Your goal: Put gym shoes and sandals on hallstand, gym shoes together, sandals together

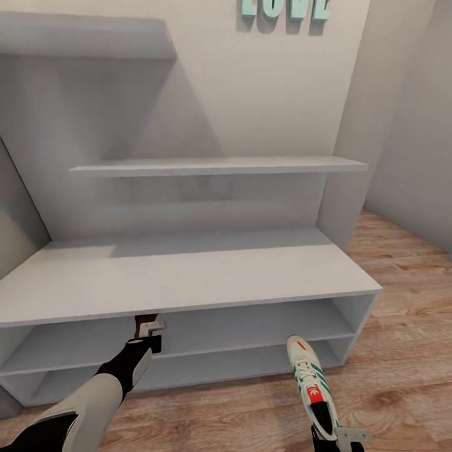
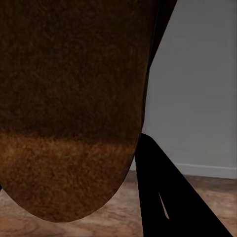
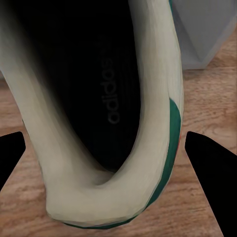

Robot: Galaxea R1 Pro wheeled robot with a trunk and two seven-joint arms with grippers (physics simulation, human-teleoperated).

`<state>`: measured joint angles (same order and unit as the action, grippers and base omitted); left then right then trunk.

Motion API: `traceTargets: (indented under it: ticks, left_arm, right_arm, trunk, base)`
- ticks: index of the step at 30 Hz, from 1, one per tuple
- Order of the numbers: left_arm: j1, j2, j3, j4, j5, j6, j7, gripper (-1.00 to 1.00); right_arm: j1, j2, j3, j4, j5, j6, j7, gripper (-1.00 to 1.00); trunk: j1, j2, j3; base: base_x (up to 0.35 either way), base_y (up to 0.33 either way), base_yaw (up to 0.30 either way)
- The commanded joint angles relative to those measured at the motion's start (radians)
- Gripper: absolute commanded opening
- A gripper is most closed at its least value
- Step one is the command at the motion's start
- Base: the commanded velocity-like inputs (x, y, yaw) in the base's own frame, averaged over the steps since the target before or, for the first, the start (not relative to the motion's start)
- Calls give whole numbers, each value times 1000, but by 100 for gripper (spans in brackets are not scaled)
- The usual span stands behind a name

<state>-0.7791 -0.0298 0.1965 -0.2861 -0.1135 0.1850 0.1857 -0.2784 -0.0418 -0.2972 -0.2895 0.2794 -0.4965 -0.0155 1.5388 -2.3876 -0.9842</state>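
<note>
1. The left gripper point(image 1: 150, 333) reaches in under the bench top of the hallstand point(image 1: 188, 276), at the mouth of the upper open shelf row. It carries a brown sandal point(image 2: 69, 108), a sliver of which shows at the bench edge in the head view. In the left wrist view the sandal's sole looms right in front of the camera with a dark finger beside it, so I judge the jaws pinched on it. The reach suits sliding the sandal onto that shelf.

2. The right gripper point(image 1: 339, 439) sits at the lower edge of the head view, holding 1 gym shoe point(image 1: 312, 383) by its heel end. The shoe points toward the rack, above the corridor floor point(image 1: 408, 376). Whether its sole touches the planks I cannot tell.

3. In the right wrist view the shoe's heel collar and dark insole lie between the 2 dark fingertips point(image 3: 207, 158). They stand on either side of the heel, so the grip appears closed across it. Holding the heel leaves the toe free to go into a shelf first.

4. The other shoe and sandal are not on the bench top.
</note>
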Motion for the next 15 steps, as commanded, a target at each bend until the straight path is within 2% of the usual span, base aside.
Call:
traceTargets:
  ticks: [1,8,15]
  left_arm:
    - [0,-1,6,-2,-14,8,-1,-100]
    - [-1,-1,6,-2,-14,8,0,-100]
    - [-1,-1,6,-2,-14,8,0,-100]
  right_arm:
    - [-1,0,-7,1,10,-4,-1,-100]
    - [-1,0,-7,1,10,-4,-1,-100]
    - [-1,0,-7,1,10,-4,-1,-100]
  trunk:
    - [0,0,-1]
    - [0,0,-1]
    - [0,0,-1]
  base:
    - [9,0,0]
    - [27,0,0]
    - [181,0,0]
